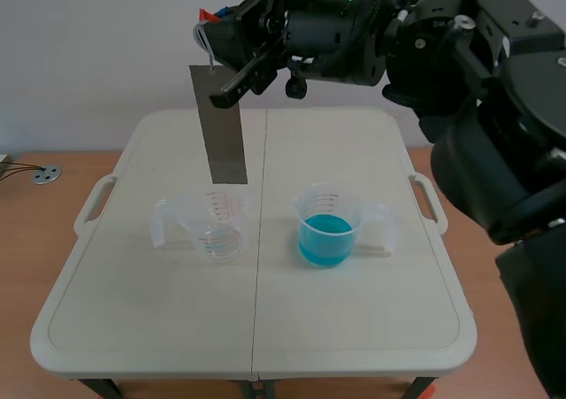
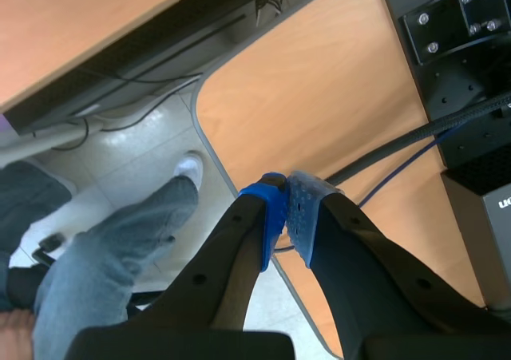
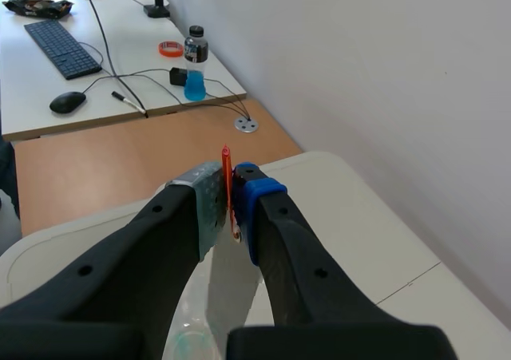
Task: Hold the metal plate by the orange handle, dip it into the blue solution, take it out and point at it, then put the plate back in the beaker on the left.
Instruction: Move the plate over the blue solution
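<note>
The white tabletop (image 1: 354, 328) carries a clear beaker (image 1: 217, 231). The right arm (image 1: 424, 36) stretches high above that beaker. The left jaws, away from the beaker and off the tabletop, are clenched on nothing. The metal plate (image 1: 221, 125) hangs upright just above the clear beaker. The beaker of blue solution (image 1: 327, 231) stands apart, right of it. The right jaws grasp the plate's orange handle (image 3: 227, 176).

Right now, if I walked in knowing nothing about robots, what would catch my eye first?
Most likely the long grey metal plate, dangling upright from the right gripper, which pinches its orange handle high over the white table. Next, the beaker of bright blue solution right of the table's middle, with an empty clear beaker beside it, just under the plate's lower end.
</note>
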